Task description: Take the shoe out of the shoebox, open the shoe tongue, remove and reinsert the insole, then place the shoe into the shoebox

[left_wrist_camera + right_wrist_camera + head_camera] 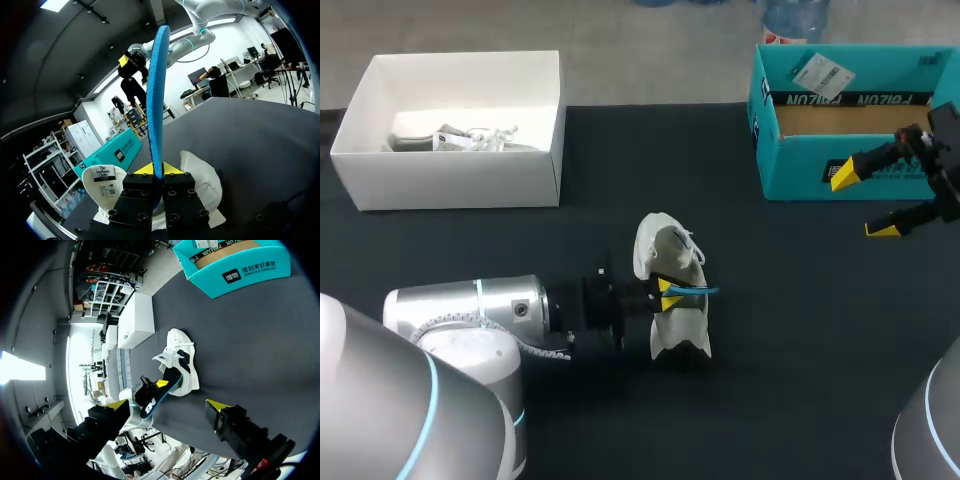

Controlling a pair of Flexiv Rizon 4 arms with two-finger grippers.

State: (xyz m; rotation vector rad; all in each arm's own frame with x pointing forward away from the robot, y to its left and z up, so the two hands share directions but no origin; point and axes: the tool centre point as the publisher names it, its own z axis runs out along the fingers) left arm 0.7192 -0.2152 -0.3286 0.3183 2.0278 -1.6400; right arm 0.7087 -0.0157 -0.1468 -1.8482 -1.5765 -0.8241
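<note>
Insole, blue and edge-on, is pinched by one end between the closed fingers of the left gripper, which comes in from 9 o'clock over the shoe near the table's centre. That grip likely leaves the rest of it free to slide back in. The right gripper hangs at 3 o'clock, fingers spread and empty, before the shoebox at 2 o'clock, seemingly held clear of the work.

Table matt dark cloth; shoebox matt cardboard; shoe smooth, leather-like; insole matt foam; left arm glossy metal.
</note>
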